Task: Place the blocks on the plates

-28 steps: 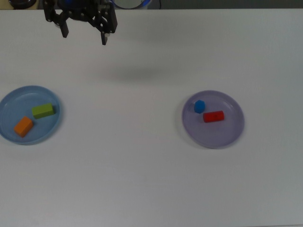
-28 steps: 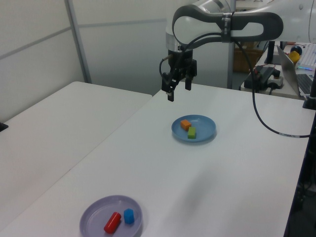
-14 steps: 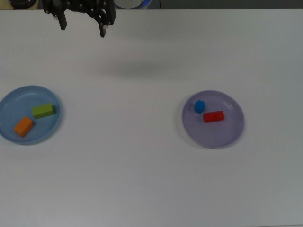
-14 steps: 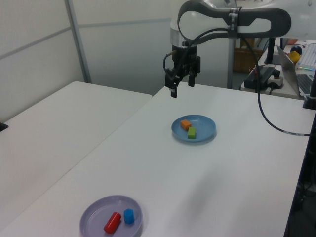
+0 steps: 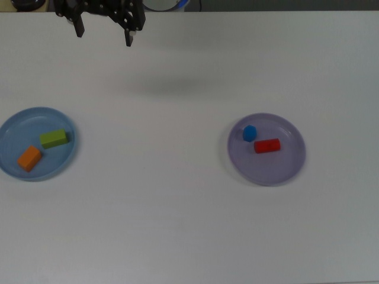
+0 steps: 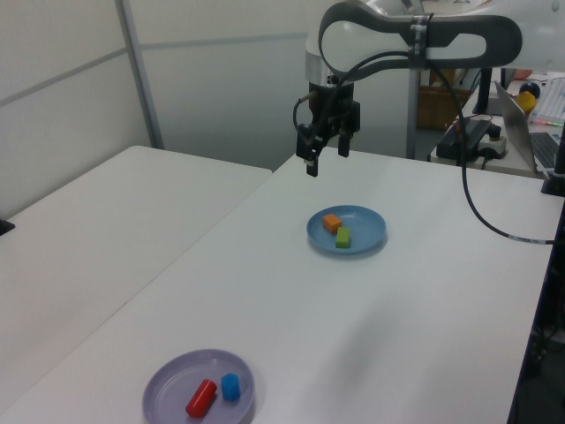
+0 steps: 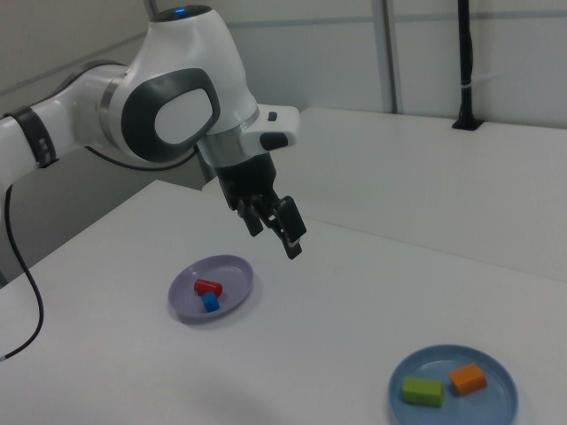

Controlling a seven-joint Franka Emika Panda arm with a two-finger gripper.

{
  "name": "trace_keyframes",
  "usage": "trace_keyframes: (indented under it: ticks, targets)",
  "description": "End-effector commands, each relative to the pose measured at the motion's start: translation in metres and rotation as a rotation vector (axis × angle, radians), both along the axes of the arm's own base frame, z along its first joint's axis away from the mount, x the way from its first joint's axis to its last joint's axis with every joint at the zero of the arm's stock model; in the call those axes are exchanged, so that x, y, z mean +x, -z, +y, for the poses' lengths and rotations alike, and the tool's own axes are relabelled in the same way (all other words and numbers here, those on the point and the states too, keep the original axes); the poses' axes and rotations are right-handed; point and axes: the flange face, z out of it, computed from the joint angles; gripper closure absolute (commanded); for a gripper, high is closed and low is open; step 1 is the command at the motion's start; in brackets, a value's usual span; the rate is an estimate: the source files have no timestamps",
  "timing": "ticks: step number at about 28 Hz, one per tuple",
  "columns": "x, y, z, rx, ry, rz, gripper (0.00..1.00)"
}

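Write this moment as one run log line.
gripper: open, empty, raised | blue plate: green block, orange block | lavender plate: red block, blue block

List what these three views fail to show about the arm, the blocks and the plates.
- Top view: the arm above the gripper is cut off by the upper edge.
- Top view: the light blue plate is slightly clipped by the top view's left edge.
- Right view: the arm's base lies beyond the right view's left edge.
- All views: the undersides of the green block, orange block, red block and blue block are hidden against the plates.
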Motion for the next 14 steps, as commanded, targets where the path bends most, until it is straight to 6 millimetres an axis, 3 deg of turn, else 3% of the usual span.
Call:
trace_keyframes:
  ticks: [1, 14]
  targets:
    - [-0.0106, -0.003, 0.0009, 0.023, 0.015, 0.017, 0.0]
    - [-0.0083, -0.0013, 0.0086, 0.024, 0.003, 0.014, 0.0]
